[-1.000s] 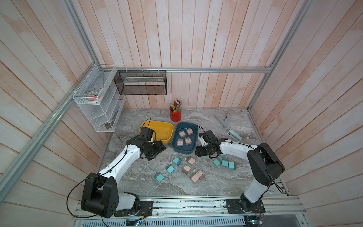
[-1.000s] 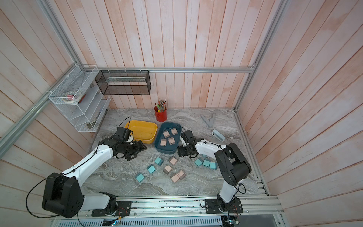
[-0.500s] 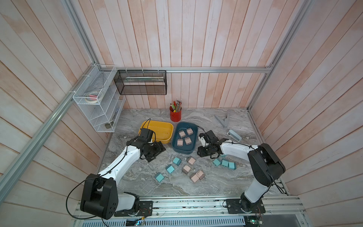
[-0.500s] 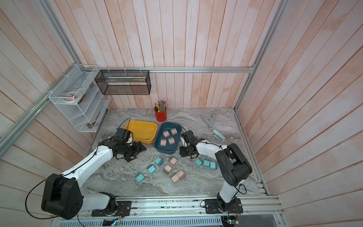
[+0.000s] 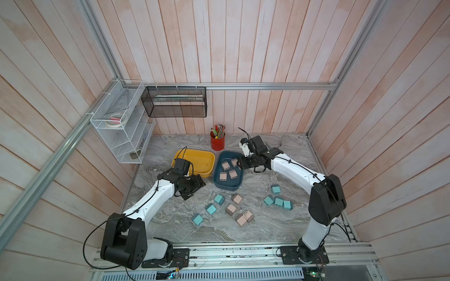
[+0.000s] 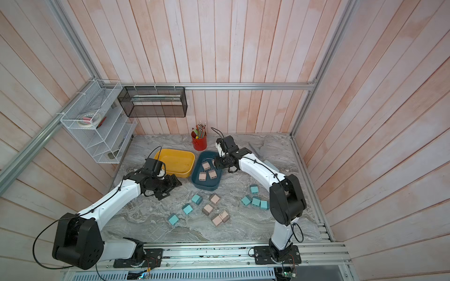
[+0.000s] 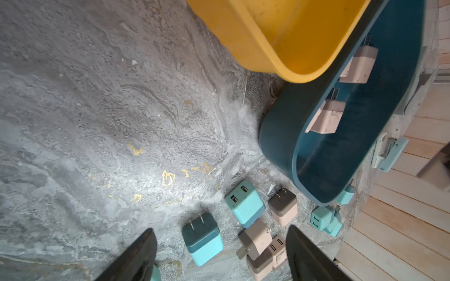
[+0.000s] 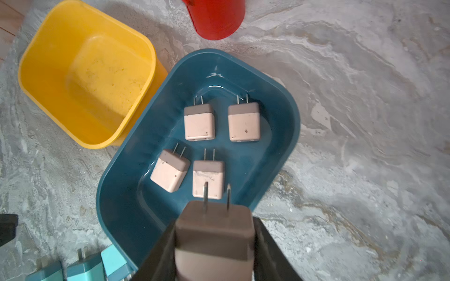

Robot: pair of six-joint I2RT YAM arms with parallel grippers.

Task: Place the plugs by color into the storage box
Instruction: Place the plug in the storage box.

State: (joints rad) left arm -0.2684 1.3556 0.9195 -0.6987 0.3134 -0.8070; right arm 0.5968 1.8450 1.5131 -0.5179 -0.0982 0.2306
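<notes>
Right pincer [image 8: 215,245]: pinching a pink plug [image 8: 214,226] by its sides, prongs pointing out ahead of the fingertips.
Where it hangs: barely over the near rim of the blue box [image 8: 117,170], with four pink plugs [image 8: 199,124] lying ahead of it and below.
Rim risk: let go here and the plug could clip that edge and tumble back onto the desk [image 8: 365,121].
Crowding risk: the closest boxed plug [image 8: 208,177] sits right ahead of the prongs. Land on it and the new one may end up tilted or shove its neighbour.
Left pincer [image 7: 219,243]: spread wide and empty, a teal plug [image 7: 202,240] on the desk below, between its fingers.
Colour risk: the yellow box [image 8: 31,80], just beside the blue one, is empty. Teal surely belongs there, and a drop short of it lands among the pink.
Clash risk: the boxes sit so close that both arms unloading together could bump.
</notes>
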